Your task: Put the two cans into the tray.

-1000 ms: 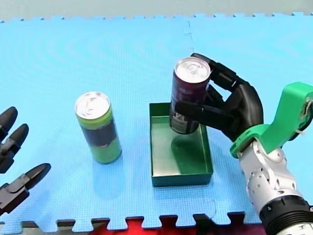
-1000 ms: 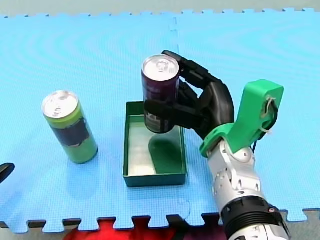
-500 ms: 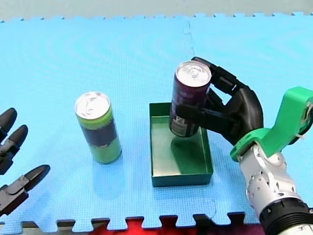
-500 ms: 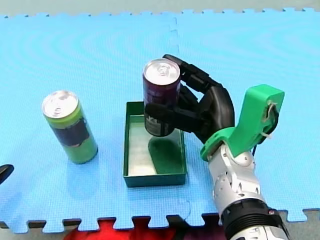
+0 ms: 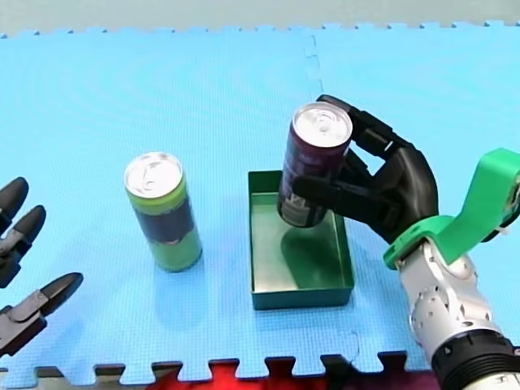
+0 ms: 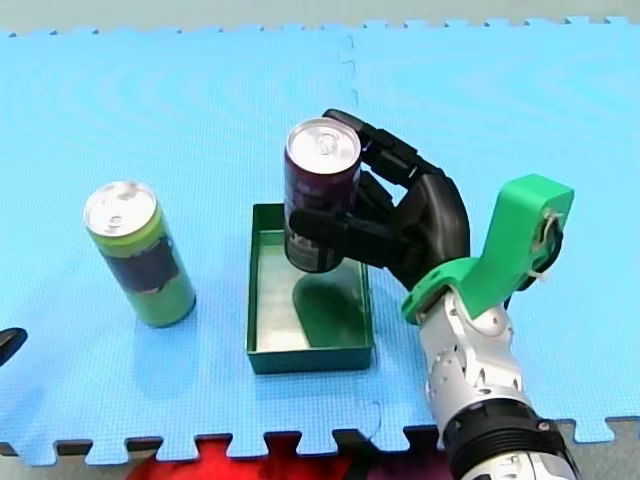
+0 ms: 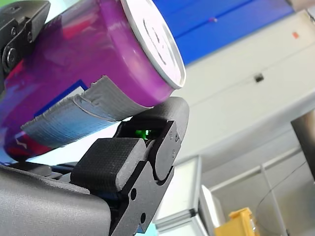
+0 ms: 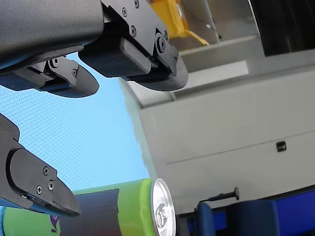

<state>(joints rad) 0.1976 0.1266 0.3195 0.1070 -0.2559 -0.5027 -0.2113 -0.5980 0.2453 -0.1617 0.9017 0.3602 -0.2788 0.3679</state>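
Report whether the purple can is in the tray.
Out: right hand holds the purple can tilted above the green tray; left hand is at the mat's edge.

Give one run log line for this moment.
right hand: holds purple can over green tray | left hand: open, left edge | green can: upright on blue mat

Purple can (image 5: 313, 175) over tray (image 5: 253, 244), green can (image 5: 162, 215) nearby

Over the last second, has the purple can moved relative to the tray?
Yes. The purple can, held by the right robot hand, has dropped slightly toward the green tray and tilted, its base hanging over the tray's far end.
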